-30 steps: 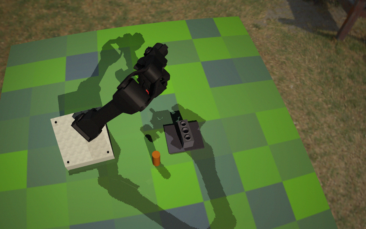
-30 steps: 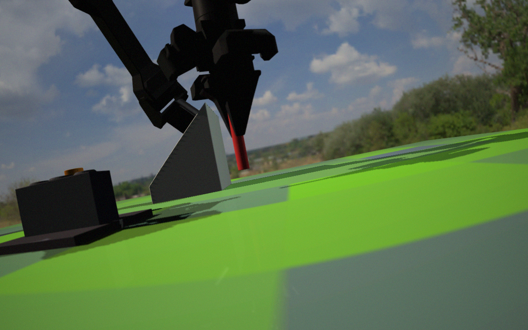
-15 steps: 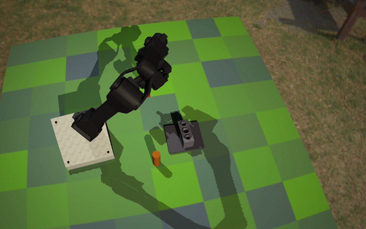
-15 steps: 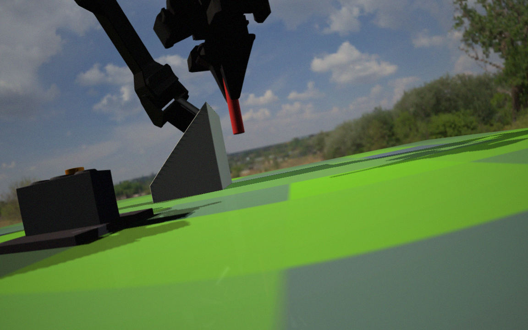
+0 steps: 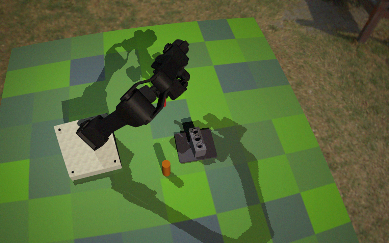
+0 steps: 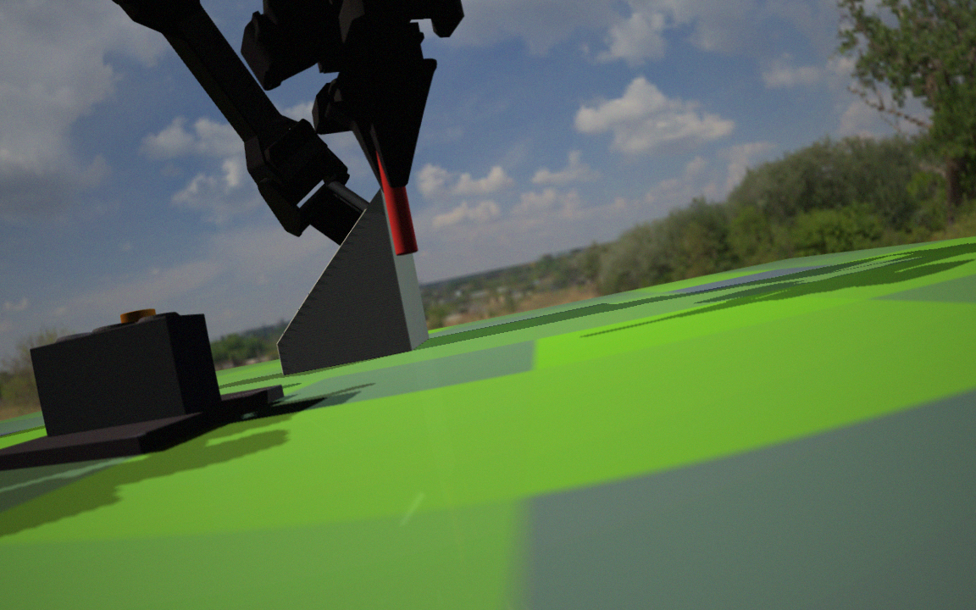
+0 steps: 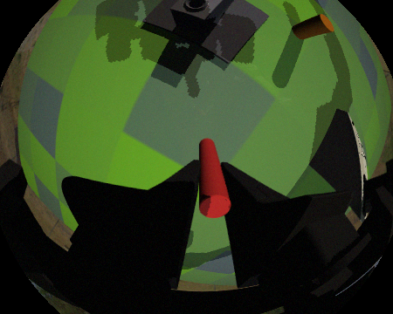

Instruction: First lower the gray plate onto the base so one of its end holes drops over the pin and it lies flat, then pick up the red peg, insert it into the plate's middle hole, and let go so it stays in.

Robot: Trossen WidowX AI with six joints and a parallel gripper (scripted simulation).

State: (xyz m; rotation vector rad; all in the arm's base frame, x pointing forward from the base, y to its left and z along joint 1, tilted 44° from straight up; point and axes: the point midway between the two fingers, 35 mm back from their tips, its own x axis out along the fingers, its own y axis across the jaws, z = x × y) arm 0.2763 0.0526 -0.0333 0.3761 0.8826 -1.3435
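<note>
My gripper [image 6: 394,180] [image 7: 210,167] is shut on the red peg [image 5: 165,103] [image 6: 402,227] [image 7: 211,183]. The peg is upright with a slight lean, and its lower end hangs above the table. In the top view the arm hides the fingers and most of the peg. The gray plate [image 5: 201,153] [image 6: 108,379] [image 7: 189,23], a thick block with a row of three holes, lies flat on the dark base [image 5: 183,154] [image 6: 74,447] [image 7: 254,18]. The peg is off to one side of them. The pin is not clearly visible, and the middle hole looks empty.
An orange cylinder [image 5: 165,169] [image 6: 137,316] [image 7: 311,28] stands on the checkered green table [image 5: 186,193] beside the base. The arm's pale mount [image 5: 84,157] [image 6: 347,303] is at the left in the top view.
</note>
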